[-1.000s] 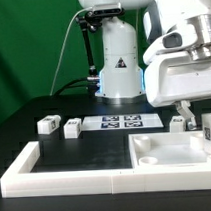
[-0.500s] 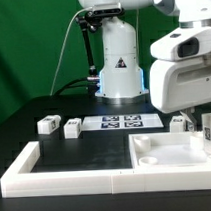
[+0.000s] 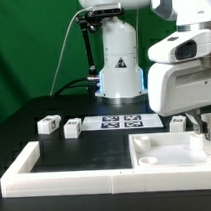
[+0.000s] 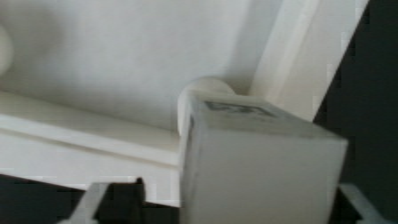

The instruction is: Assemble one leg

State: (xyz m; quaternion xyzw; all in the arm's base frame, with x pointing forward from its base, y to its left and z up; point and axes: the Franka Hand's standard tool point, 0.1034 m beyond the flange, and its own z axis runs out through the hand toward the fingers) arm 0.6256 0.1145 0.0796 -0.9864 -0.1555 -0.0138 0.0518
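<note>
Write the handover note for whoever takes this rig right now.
Gripper: fingers flank one leg; not clamped yet.
That leg stands at a corner of the square part, at the exterior view's right.
Three other legs lie on the table: two on that view's left of the marker board, one on its right.
Done: leg at the corner.
Left: seat it, check, release.
</note>
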